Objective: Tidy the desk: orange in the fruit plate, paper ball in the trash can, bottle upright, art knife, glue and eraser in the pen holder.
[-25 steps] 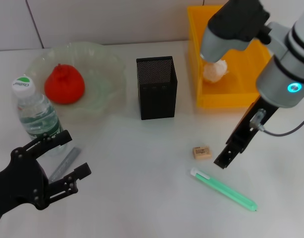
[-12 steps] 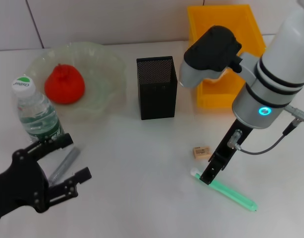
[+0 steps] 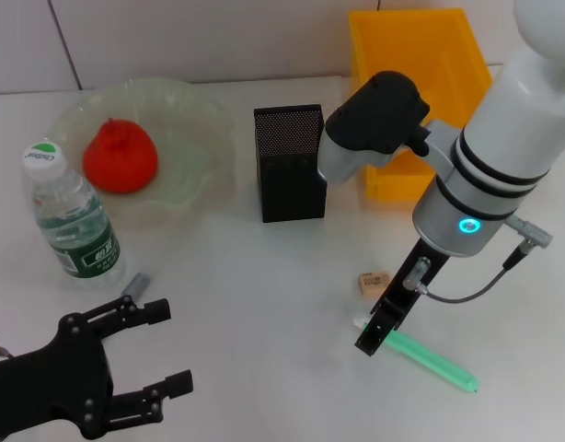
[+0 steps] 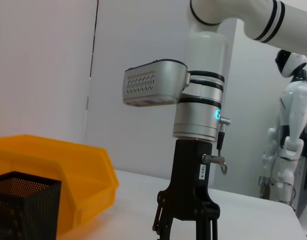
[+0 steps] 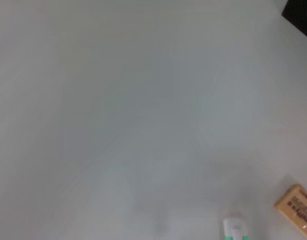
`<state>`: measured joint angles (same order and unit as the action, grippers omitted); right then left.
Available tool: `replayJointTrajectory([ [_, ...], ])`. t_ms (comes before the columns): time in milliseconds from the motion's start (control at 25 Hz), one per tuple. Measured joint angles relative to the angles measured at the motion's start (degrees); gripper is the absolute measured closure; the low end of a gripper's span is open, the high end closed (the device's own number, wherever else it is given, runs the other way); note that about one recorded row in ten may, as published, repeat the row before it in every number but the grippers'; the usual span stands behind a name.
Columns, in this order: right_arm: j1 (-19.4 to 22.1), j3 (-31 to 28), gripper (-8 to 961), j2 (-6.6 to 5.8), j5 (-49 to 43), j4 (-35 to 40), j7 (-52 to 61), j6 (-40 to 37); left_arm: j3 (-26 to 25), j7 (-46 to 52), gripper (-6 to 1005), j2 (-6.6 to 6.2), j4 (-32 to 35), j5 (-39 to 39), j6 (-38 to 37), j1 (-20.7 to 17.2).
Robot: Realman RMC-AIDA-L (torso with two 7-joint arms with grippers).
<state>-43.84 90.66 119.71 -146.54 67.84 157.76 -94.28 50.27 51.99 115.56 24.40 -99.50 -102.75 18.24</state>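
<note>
Mesh pen holder [image 3: 290, 162], crumpled-free translucent wavy fruit plate [image 3: 195, 152]

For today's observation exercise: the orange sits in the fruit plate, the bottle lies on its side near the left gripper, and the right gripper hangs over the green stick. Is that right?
One detail is wrong. The bottle stands upright, cap on top, as the head view shows. The rest holds: the orange sits in the fruit plate, the left gripper is near the bottle, and the right gripper hangs over the green stick.
</note>
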Motion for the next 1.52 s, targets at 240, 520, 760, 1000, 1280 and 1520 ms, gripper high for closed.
replayJointTrajectory([
  [240,0.07,2.24,126,0.0,0.37,-1.71,0.24,3.12,-0.12,0.06,184,0.02,0.03,-0.18,0.07,0.41],
  [520,0.02,2.36,125,0.0,0.05,-2.29,0.27,4.04,-0.13,0.08,185,0.01,0.03,-0.21,0.09,0.54],
  [760,-0.07,2.99,125,0.0,0.0,-2.9,0.29,4.43,0.24,0.11,185,-0.07,0.03,-0.26,0.19,0.74],
  [1000,-0.17,3.63,126,0.0,-0.04,-3.07,0.79,4.48,0.37,0.03,185,-0.08,0.03,-0.26,0.19,0.66],
  [1280,-0.12,3.71,215,0.0,-0.07,-3.15,0.88,4.55,0.36,-0.01,184,-0.03,0.03,-0.26,0.13,0.48],
  [1520,0.03,3.74,439,-0.08,-0.14,-3.16,0.88,4.55,0.35,-0.16,184,0.01,0.03,-0.26,-0.11,0.25],
])
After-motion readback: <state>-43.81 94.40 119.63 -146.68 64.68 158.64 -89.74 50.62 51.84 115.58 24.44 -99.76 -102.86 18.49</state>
